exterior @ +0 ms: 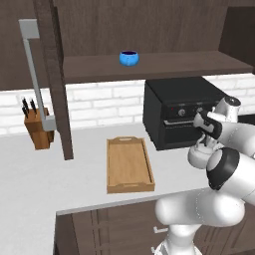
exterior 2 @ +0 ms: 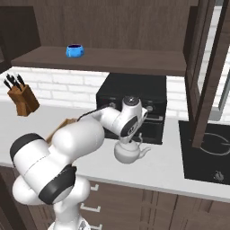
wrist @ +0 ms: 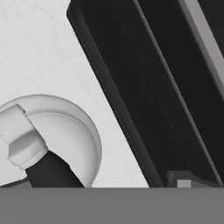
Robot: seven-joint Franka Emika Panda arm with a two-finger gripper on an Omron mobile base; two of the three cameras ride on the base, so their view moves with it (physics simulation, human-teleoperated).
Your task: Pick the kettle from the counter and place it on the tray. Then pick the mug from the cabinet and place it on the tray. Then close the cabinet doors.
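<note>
The silver-grey kettle [exterior: 199, 157] [exterior 2: 128, 153] stands on the light-grey counter [exterior: 30, 184] [exterior 2: 170, 167], just in front of a black oven. My gripper [exterior: 205, 140] [exterior 2: 130, 136] hangs directly over it, pointing down, open, with nothing in it. In the hand view the kettle's rounded top [wrist: 65, 131] with its lid and dark handle sits at the lower left. The wooden tray [exterior: 128, 162] lies bare on the counter to the left of the kettle. The blue mug [exterior: 129, 58] [exterior 2: 75, 50] stands on the shelf of the cabinet [exterior: 164, 64], whose doors [exterior: 57, 79] [exterior 2: 206, 76] are swung open.
The black oven [exterior: 179, 107] [exterior 2: 134, 96] [wrist: 153, 87] stands close behind the kettle. A knife block [exterior: 39, 128] [exterior 2: 22, 99] sits at the far left against the white brick wall. A dark cooktop [exterior 2: 206, 152] lies to the right. The left door's long grey handle [exterior: 35, 74] juts out over the counter.
</note>
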